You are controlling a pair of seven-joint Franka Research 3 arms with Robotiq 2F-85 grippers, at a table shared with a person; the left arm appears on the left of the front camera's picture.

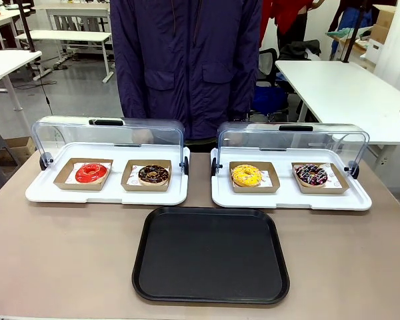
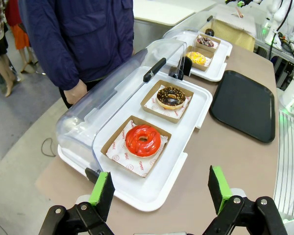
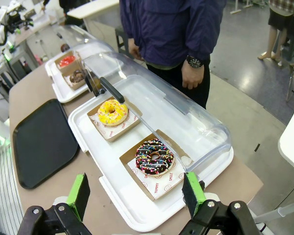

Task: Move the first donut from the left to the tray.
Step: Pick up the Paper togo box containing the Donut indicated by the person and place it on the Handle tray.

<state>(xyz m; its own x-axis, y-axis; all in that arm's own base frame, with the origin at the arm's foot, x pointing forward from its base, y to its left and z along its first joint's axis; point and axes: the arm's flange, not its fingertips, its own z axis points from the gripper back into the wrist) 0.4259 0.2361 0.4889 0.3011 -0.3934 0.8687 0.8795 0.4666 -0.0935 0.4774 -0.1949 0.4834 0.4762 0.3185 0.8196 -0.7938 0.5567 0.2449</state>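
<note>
Red glaze is shining on the first donut from the left (image 1: 91, 173), which is sitting in its brown cardboard box (image 1: 65, 179) at the left end of the left white tray (image 1: 47, 193). The clear lid (image 1: 107, 137) is standing open at the back, leaving the donut reachable from above. The left gripper (image 2: 159, 188) is hovering high and well back from that box, released wide and grasping nothing, apparently lining up for the pick. A chocolate donut (image 1: 153, 175) is resting beside the red one. The black tray (image 1: 211, 255) is lying bare on the counter (image 1: 67, 267) in front, centred, likely as the destination. Farther right, a yellow donut (image 1: 247, 176) and a sprinkled donut (image 1: 311, 175) are sitting under a second open lid (image 1: 293, 137), with the right gripper (image 3: 136, 191) hanging released high and well back from them, holding nothing.
</note>
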